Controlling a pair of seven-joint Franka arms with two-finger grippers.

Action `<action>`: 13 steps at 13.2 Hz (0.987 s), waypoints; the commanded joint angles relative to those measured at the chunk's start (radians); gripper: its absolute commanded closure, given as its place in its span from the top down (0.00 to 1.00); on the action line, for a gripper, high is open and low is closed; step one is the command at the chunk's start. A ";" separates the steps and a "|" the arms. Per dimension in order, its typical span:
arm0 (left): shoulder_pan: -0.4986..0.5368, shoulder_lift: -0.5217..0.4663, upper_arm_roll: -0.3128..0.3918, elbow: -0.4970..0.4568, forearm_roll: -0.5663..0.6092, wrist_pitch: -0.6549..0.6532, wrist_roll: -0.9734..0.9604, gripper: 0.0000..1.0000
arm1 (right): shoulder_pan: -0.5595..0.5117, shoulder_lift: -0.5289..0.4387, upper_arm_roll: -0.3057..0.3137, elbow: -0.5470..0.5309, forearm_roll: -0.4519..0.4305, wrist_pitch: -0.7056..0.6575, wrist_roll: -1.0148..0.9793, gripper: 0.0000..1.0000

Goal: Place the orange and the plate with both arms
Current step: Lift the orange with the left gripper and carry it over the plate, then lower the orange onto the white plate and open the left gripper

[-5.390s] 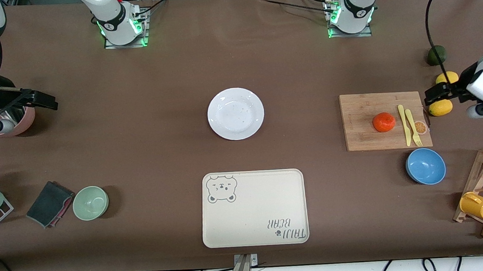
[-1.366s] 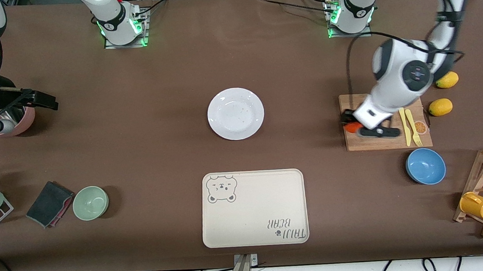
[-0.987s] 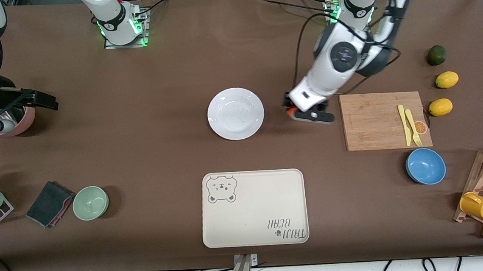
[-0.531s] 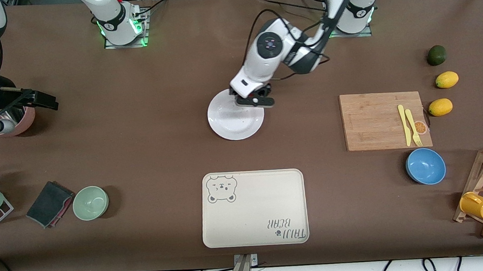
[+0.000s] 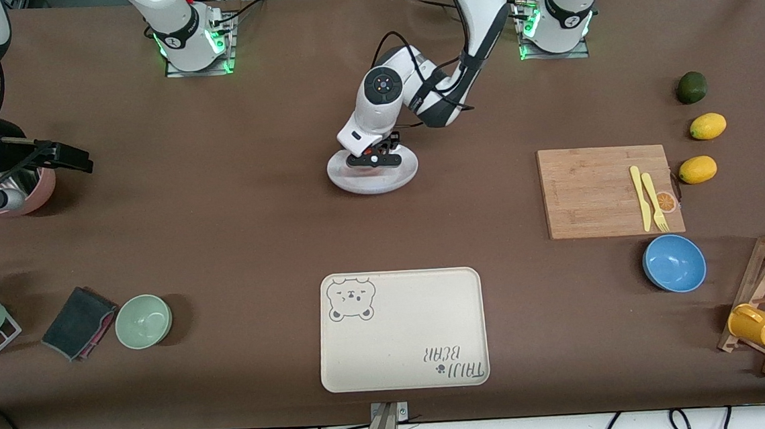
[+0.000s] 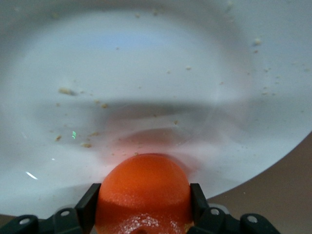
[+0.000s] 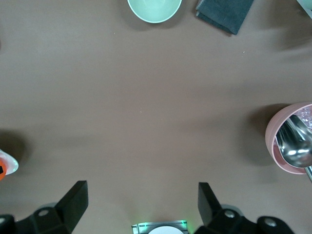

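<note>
The white plate (image 5: 380, 177) sits mid-table and fills the left wrist view (image 6: 146, 73), with crumbs on it. My left gripper (image 5: 372, 159) is low over the plate, shut on the orange (image 6: 144, 187), with a black finger pressed on each side of it (image 6: 144, 207). Only a sliver of the orange (image 5: 367, 162) shows in the front view, under the hand. My right gripper (image 5: 70, 161) waits, open and empty, beside the pink cup at the right arm's end of the table. Its fingers stand wide apart over bare table (image 7: 141, 204).
The bear-printed tray (image 5: 400, 327) lies nearer the camera than the plate. A cutting board (image 5: 589, 190) with a yellow knife and fork, a blue bowl (image 5: 674, 263) and lemons (image 5: 697, 169) are toward the left arm's end. A pale green bowl (image 5: 143, 321), a dark cloth (image 5: 77, 323) and a pink cup (image 7: 292, 146) are toward the right arm's end.
My left gripper took the orange off the cutting board, carried it across to the plate and came down low over it. The plate's outline now looks flatter. The right arm has not moved.
</note>
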 commanded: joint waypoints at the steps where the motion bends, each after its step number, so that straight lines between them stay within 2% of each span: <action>1: -0.022 0.040 0.036 0.037 -0.012 0.016 0.002 0.44 | -0.009 -0.009 0.008 -0.003 0.002 -0.014 -0.009 1.00; 6: -0.017 0.029 0.094 0.121 -0.015 0.002 0.011 0.38 | -0.009 -0.009 0.008 -0.003 0.002 -0.014 -0.009 1.00; 9: -0.014 0.034 0.094 0.121 -0.014 0.002 0.011 0.38 | -0.009 -0.009 0.008 -0.003 0.002 -0.015 -0.009 1.00; 12: -0.013 0.063 0.096 0.120 -0.012 0.006 0.016 0.42 | -0.009 -0.008 0.008 -0.003 0.002 -0.014 -0.009 1.00; 13: -0.011 0.075 0.096 0.120 -0.012 0.012 0.017 0.49 | -0.009 -0.008 0.008 -0.003 0.002 -0.015 -0.009 1.00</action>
